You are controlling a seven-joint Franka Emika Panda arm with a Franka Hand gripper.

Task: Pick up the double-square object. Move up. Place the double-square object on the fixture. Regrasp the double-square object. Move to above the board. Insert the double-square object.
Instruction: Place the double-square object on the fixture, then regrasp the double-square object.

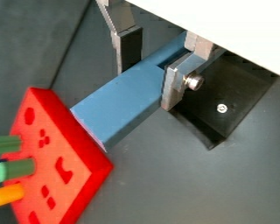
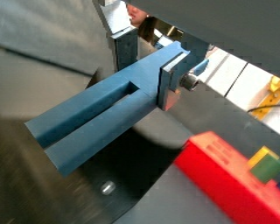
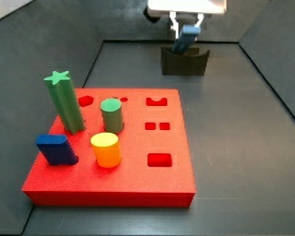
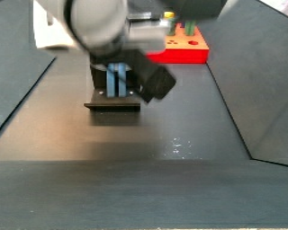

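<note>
The slate-blue double-square object (image 1: pixel 122 101) is a long bar between my gripper's (image 1: pixel 147 87) silver fingers (image 1: pixel 177 84). The gripper is shut on its plain end, and the two prongs (image 2: pixel 63 140) point away from it. In a side view my gripper (image 3: pixel 184 41) hangs at the back of the floor, holding the bar (image 3: pixel 184 39) at a slant over the dark fixture's notch (image 3: pixel 184 62). I cannot tell whether the bar rests in the notch. The fixture also shows in a wrist view (image 1: pixel 224 105) and in a side view (image 4: pixel 114 106). The red board (image 3: pixel 107 184) lies at the front.
On the board stand a green star peg (image 3: pixel 66 101), a green cylinder (image 3: pixel 112 115), a yellow cylinder (image 3: pixel 104 149) and a short dark-blue block (image 3: pixel 55 149). The pair of small square holes (image 3: pixel 159 104) is open. Dark sloping walls enclose the floor.
</note>
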